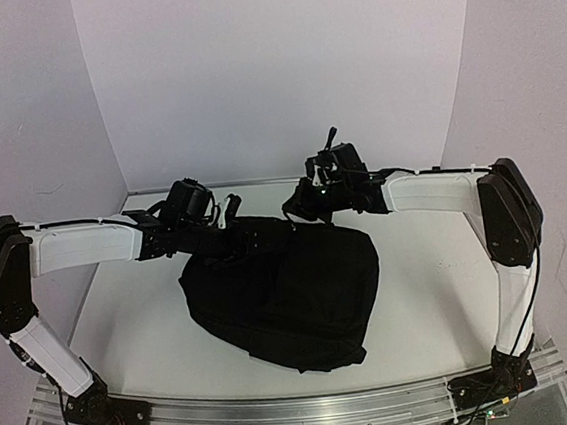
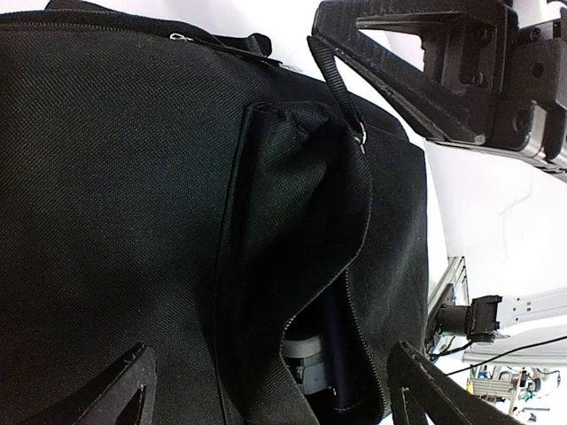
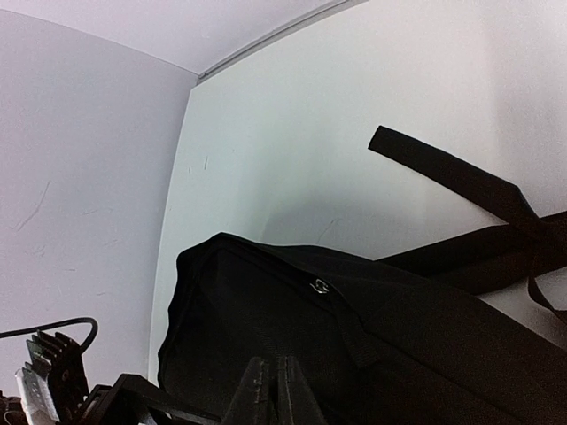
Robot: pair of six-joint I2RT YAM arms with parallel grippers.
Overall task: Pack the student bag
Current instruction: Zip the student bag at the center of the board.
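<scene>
Found bag (image 1: 291, 292) lying flat at mid-table, black and slumped, with both grippers at its far edge. Noted in left wrist view a zip (image 2: 359, 292) undone along one flap, leaving a gap (image 2: 321, 310) in the fabric. Glimpsed inside a grey item (image 2: 306, 350) and a dark blue one (image 2: 341, 354) (neither identifiable). Recorded a metal ring (image 2: 361, 135) at the top corner of that flap, with a short black loop (image 2: 335, 75) running up from it toward the other arm's finger.

Observed left gripper (image 2: 275, 354) directly over the gap, jaws spread wide, one finger to each side, holding nothing.

Observed right gripper (image 3: 270, 372) raised near the bag's far edge, fingers pressed together with no daylight between them. Cannot tell whether fabric or loop is pinched there (contact point hidden by the fingers themselves).

Noted in right wrist view long straps (image 3: 461, 177) rising off the bag. Recorded white walls (image 1: 280, 72) on three sides and a metal rail (image 1: 302, 409) along the near edge, carrying both arm bases.
</scene>
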